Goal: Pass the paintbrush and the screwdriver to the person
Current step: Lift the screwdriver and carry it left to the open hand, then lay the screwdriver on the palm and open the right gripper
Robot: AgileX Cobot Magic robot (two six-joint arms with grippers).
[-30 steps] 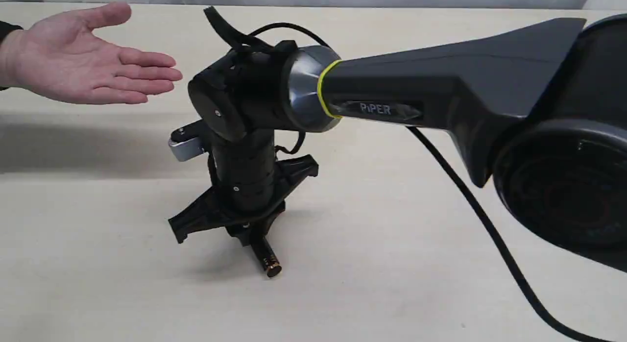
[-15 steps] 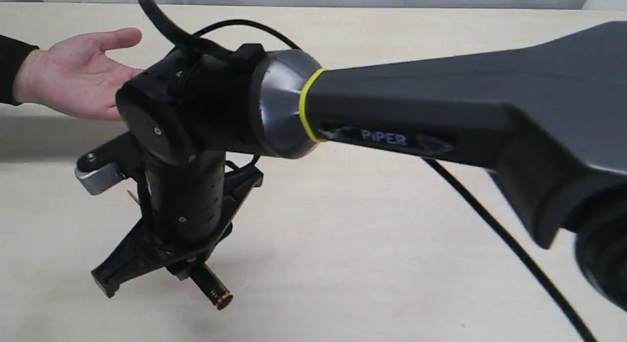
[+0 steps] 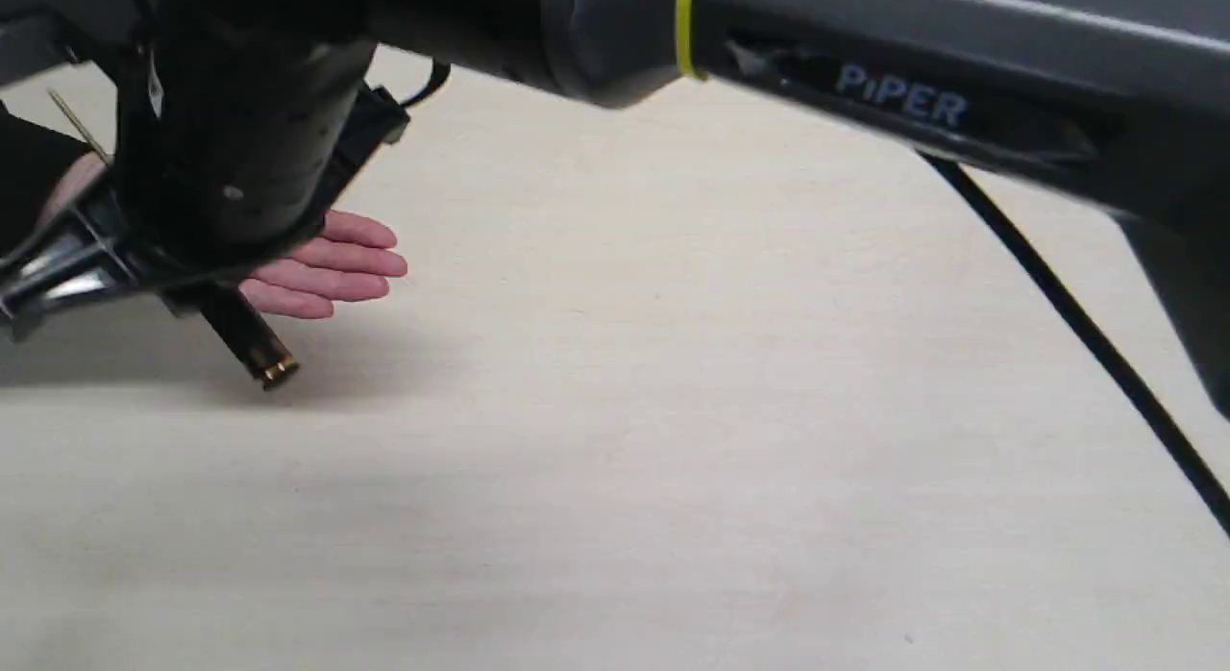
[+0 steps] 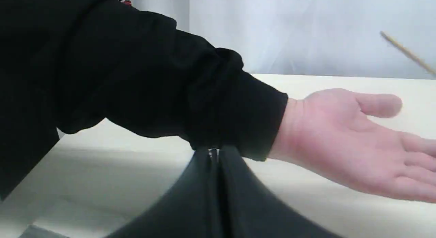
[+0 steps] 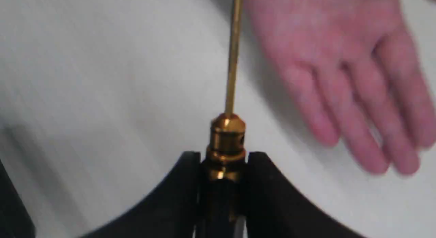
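Observation:
My right gripper [image 3: 188, 296] has reached across to the far left and is shut on the screwdriver [image 3: 252, 346]. The black handle and gold end cap stick out below the fingers. In the right wrist view the jaws [image 5: 223, 163] clamp just behind the gold collar [image 5: 227, 139], and the bronze shaft [image 5: 233, 60] points past the person's open palm [image 5: 340, 77]. The person's fingers [image 3: 332, 262] show just behind the gripper. My left gripper [image 4: 214, 155] is shut on nothing, close under the black sleeve cuff [image 4: 238, 112] and hand [image 4: 340, 142]. The paintbrush is out of view.
The pale tabletop [image 3: 673, 411] stretches right of the hand. My right arm's dark link [image 3: 913, 94] spans the top of the exterior view, with its black cable [image 3: 1076, 325] hanging down on the right. A white wall [image 4: 306, 26] stands behind the table.
My right arm has swung left and risen, carrying the screwdriver off the table to the person's hand. The hand is now mostly hidden behind the gripper.

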